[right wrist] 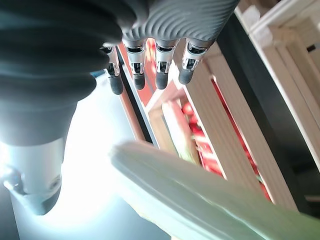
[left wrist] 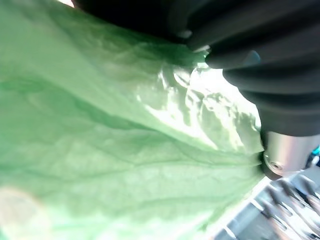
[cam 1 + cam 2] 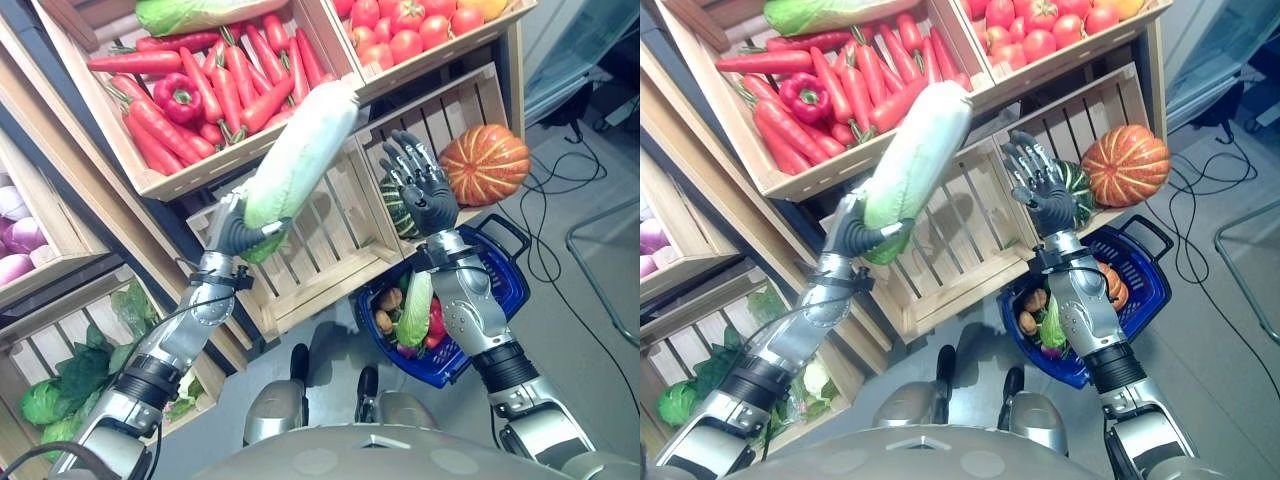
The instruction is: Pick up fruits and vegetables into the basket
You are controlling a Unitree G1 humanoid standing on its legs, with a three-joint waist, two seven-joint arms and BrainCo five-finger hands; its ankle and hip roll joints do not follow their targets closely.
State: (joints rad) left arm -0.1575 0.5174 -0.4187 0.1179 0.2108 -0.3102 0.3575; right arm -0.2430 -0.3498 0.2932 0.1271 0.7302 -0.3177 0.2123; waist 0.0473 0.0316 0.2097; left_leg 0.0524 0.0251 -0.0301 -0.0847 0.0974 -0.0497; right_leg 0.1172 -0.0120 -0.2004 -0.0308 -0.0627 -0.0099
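Your left robot hand grips a long cabbage at frame centre. Your right robot hand is held open-fingered over the crate with the pumpkin, right of centre.

1. Left arm comes in from 7 o'clock and reaches up toward 1 o'clock, forearm raised.
2. Left hand sits mid-frame, fingers curled tight around the long pale-green cabbage.
3. Right arm rises from 5 o'clock toward 11 o'clock.
4. Right hand is up, fingers straight and spread, gripping nothing.
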